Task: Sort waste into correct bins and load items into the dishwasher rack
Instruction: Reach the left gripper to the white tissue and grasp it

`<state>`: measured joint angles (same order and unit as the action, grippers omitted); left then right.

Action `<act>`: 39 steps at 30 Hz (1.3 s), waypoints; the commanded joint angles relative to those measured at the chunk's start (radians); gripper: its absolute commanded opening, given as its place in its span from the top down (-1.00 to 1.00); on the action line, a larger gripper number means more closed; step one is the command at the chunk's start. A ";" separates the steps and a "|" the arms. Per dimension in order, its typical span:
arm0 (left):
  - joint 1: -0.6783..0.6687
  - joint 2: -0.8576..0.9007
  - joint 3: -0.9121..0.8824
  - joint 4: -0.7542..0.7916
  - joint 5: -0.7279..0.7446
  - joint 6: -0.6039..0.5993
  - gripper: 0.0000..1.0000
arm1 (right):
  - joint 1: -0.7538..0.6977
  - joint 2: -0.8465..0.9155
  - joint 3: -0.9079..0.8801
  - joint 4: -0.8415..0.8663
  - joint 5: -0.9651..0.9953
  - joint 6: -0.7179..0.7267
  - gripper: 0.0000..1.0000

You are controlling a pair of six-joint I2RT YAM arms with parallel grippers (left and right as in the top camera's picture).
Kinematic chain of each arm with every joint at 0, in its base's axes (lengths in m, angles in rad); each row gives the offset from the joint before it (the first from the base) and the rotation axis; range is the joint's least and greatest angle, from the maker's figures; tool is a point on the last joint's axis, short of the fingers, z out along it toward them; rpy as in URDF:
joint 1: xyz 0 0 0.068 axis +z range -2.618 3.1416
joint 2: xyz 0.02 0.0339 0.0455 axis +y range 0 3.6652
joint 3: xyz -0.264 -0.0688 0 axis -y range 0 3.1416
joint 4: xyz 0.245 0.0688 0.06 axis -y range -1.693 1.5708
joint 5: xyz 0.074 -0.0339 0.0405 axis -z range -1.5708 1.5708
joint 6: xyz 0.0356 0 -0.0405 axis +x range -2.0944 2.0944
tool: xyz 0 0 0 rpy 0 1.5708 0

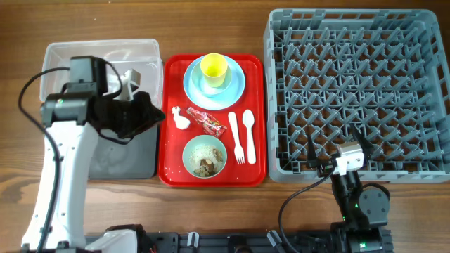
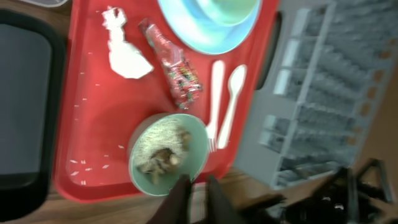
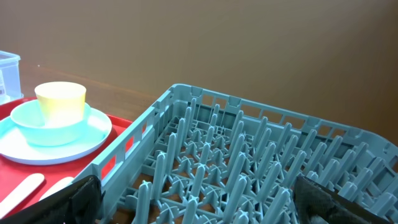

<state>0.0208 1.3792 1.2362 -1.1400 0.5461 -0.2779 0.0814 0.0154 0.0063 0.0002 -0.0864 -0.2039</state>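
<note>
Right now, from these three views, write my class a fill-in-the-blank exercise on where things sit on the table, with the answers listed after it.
1. The yellow cup stands inside the light-blue ____, which sits on the plate.
2. The bowl holding the food scraps is pale ____.
3. The fork and spoon lie side by side on the ____ tray.
4. Between the crumpled tissue and the fork lies the shiny snack ____.

Missing words: bowl; green; red; wrapper.
</note>
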 commanded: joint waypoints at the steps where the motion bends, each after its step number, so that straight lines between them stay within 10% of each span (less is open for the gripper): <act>1: -0.108 0.028 0.011 0.029 -0.148 -0.008 0.59 | -0.005 -0.006 -0.001 0.005 -0.012 -0.005 -0.99; 8: -0.298 0.072 0.011 0.109 -0.425 -0.186 0.37 | -0.005 -0.006 -0.001 0.005 -0.013 -0.005 -0.99; 10: -0.335 0.101 0.011 0.138 -0.433 -0.187 -0.53 | -0.005 -0.006 -0.001 0.005 -0.013 -0.005 -1.00; 12: -0.353 0.133 0.011 0.169 -0.432 -0.179 -0.04 | -0.005 -0.006 -0.001 0.005 -0.012 -0.005 -0.99; 14: -0.356 0.165 0.011 0.191 -0.432 -0.175 -0.22 | -0.005 -0.006 -0.001 0.005 -0.013 -0.005 -0.99; 17: -0.356 0.185 0.011 0.192 -0.432 -0.171 0.75 | -0.005 -0.006 -0.001 0.005 -0.013 -0.005 -1.00; 18: -0.356 0.186 0.011 0.192 -0.432 -0.172 0.79 | -0.005 -0.006 -0.001 0.005 -0.012 -0.005 -0.99; 20: -0.356 0.186 0.011 0.195 -0.433 -0.171 0.02 | -0.005 -0.006 -0.001 0.005 -0.012 -0.005 -1.00; 21: -0.355 0.186 0.011 0.198 -0.436 -0.171 -0.02 | -0.005 -0.006 -0.001 0.005 -0.013 -0.005 -1.00; 39: -0.356 0.419 0.006 0.256 -0.603 -0.308 0.15 | -0.005 -0.006 -0.001 0.005 -0.012 -0.005 -1.00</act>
<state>-0.3332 1.7424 1.2362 -0.8886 -0.0124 -0.5377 0.0814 0.0154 0.0063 -0.0002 -0.0864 -0.2039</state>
